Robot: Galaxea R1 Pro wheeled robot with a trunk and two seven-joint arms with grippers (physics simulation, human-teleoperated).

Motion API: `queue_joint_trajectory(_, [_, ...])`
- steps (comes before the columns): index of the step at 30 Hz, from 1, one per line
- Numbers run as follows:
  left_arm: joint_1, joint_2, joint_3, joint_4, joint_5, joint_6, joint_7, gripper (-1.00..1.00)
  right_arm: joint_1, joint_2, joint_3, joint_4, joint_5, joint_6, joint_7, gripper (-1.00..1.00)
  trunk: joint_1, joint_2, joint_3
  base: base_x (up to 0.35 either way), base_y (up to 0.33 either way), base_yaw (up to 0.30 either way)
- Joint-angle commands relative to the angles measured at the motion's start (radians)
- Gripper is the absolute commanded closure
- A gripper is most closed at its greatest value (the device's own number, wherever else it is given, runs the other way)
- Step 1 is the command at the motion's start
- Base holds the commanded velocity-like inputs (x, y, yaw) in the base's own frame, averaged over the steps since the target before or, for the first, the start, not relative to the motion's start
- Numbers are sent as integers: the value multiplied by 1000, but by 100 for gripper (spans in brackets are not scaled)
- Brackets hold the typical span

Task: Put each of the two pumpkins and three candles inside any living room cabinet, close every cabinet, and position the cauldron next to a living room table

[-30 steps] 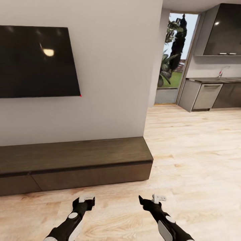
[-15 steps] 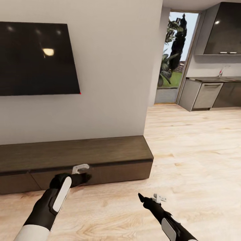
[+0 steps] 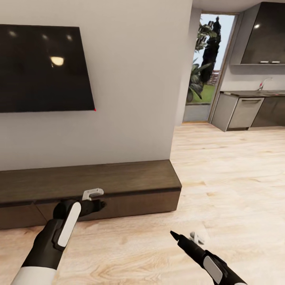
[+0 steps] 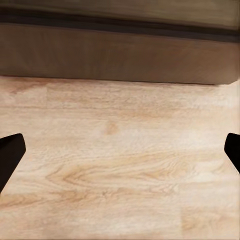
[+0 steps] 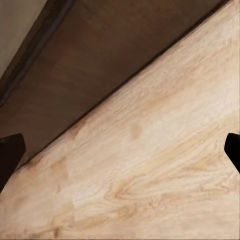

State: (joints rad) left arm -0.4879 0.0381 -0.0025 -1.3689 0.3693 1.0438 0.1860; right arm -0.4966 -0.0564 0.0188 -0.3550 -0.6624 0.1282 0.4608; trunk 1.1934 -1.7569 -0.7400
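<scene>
Your left tool [image 3: 95,200] up at cabinet [image 3: 118,186] front, fingers spread wide, nothing between. Cabinet runs low along wall under TV [image 3: 43,69], fronts shut. Your right tool [image 3: 186,237] low over floor [image 3: 237,178], fingers apart, empty.

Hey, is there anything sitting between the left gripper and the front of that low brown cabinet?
Nothing visible. In the head view the left gripper is up by the cabinet front, and the left wrist view shows just bare wood floor ahead of the open fingers before the dark front panel. Its fronts look closed.
</scene>
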Motion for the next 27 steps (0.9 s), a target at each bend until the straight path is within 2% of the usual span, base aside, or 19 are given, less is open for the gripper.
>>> queue_joint_trajectory(1, [0, 1, -1, -5, 10, 3, 10, -100, 0, -7, -7, 0, -18, 16, 18, -100, 4, -8, -4, 0, 0, 0])
queue_joint_trajectory(4, [0, 1, -2, -14, 10, 3, 10, -100, 0, -28, -52, 4, -59, 46, 86, -100, 15, -29, -14, 0, 0, 0])
queue_joint_trajectory(6, [0, 2, -3, -13, 11, 3, 10, -100, 0, -37, -63, 3, -69, 81, 101, -100, 23, -43, -20, 0, 0, 0])
queue_joint_trajectory(9, [-1, 1, -13, -12, 12, 3, 9, -100, -3, -62, -75, -2, -80, 234, 121, -100, 35, -64, -29, 0, 0, 0])
queue_joint_trajectory(10, [-1, 1, -20, -12, 12, 3, 9, -100, -4, -65, -76, -3, -81, 262, 124, -100, 38, -71, -32, 0, 0, 0])
queue_joint_trajectory(12, [-1, 1, -61, -11, 14, 3, 9, -100, -8, -71, -78, -5, -83, 323, 131, -100, 46, -85, -39, 0, 0, 0])
queue_joint_trajectory(13, [-1, 0, -100, -11, 16, 3, 7, -100, -9, -73, -79, -5, -83, 347, 133, -100, 50, -92, -42, 0, 0, 0])
queue_joint_trajectory(14, [0, 1, -120, -11, 18, 3, 5, -100, -9, -74, -79, -5, -84, 355, 134, -100, 54, -99, -45, 0, 0, 0])
queue_joint_trajectory(15, [0, 1, -155, -11, 24, 3, 3, -100, -10, -75, -81, -5, -85, 367, 135, -100, 54, -99, -45, 0, 0, 0])
queue_joint_trajectory(17, [0, 1, -188, -10, 40, 3, -1, -100, -11, -77, -86, -5, -87, 376, 134, -100, 54, -99, -45, 0, 0, 0])
queue_joint_trajectory(18, [0, 1, -196, -10, 49, 3, -2, -100, -11, -77, -92, -5, -90, 377, 135, -100, 58, -106, -48, 0, 0, 0])
queue_joint_trajectory(21, [-1, 2, -224, -10, 100, 3, -10, -100, -11, -78, -154, -5, -106, 383, 138, -100, 69, -127, -57, 0, 0, 0])
queue_joint_trajectory(23, [-1, 2, -247, -10, 120, 3, -15, -100, -10, -78, -189, -6, -110, 385, 150, -100, 77, -141, -64, 0, 0, 0])
queue_joint_trajectory(27, [-1, 2, -287, -10, 137, 3, -64, -100, -10, -79, -216, -7, -112, 383, 208, -100, 92, -169, -76, 0, 0, 0])
